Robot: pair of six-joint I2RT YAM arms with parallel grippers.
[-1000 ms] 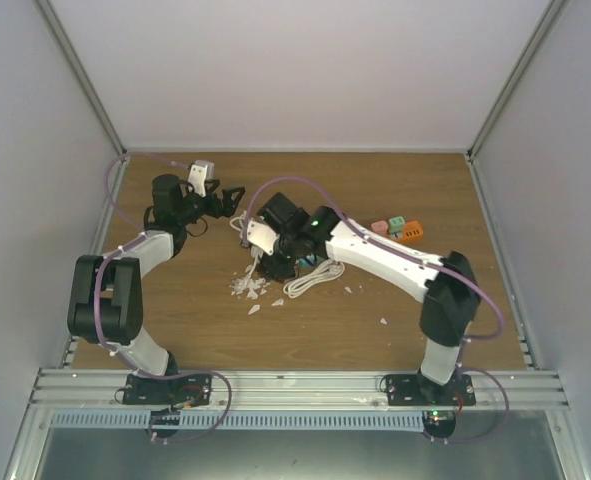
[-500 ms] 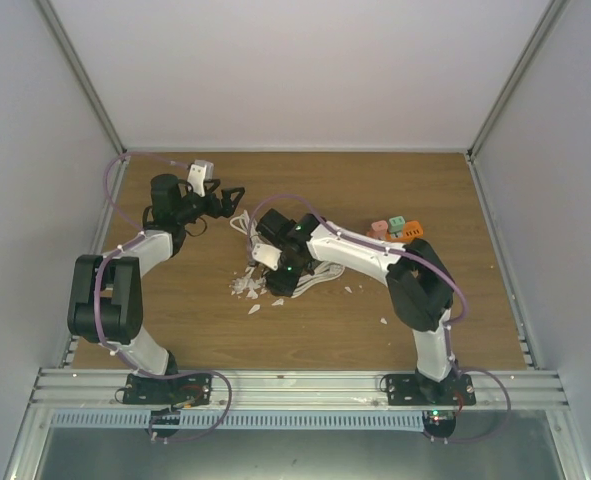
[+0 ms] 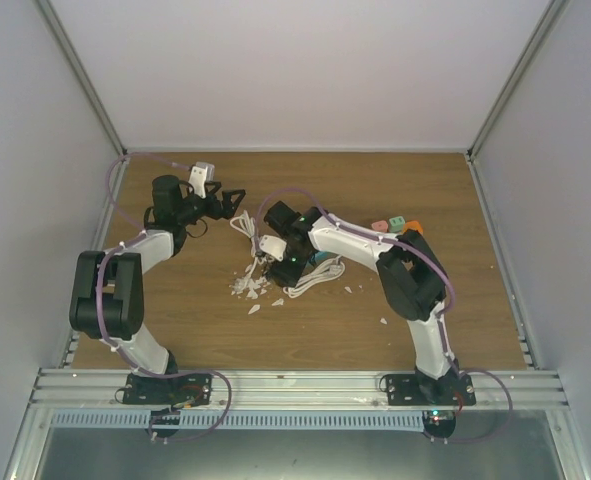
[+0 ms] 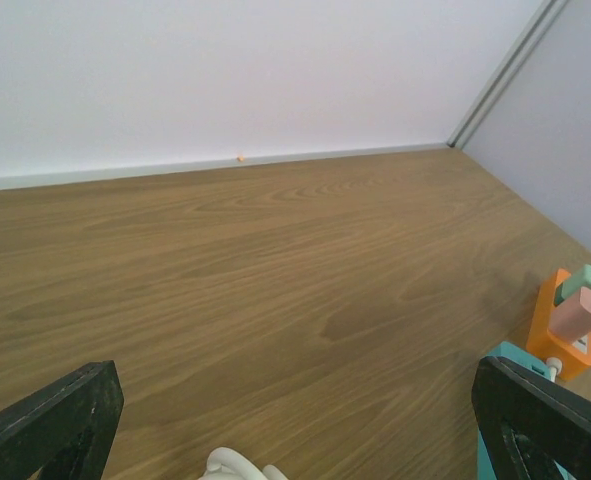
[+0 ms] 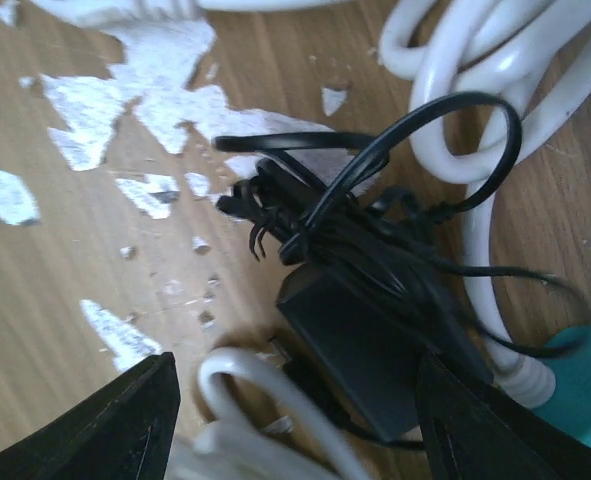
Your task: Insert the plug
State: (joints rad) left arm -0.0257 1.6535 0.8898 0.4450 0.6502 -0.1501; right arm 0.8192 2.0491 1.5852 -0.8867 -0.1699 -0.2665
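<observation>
Currently right gripper (image 5: 295,368) jaws apart, straddling black power adapter (image 5: 375,370) on table; left gripper (image 4: 295,375) wide apart, empty.

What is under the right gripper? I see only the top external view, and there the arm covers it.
Observer: The right wrist view shows a black adapter with its thin cord bundled, between the open fingers of the right gripper, not clamped.
Operator: Does something lie close to it?
Observer: A thick white cable coils beside it, next to a teal block.
Operator: Is the gap between the fingers otherwise free?
Observer: No, another white loop lies there too, nearer the camera.
</observation>
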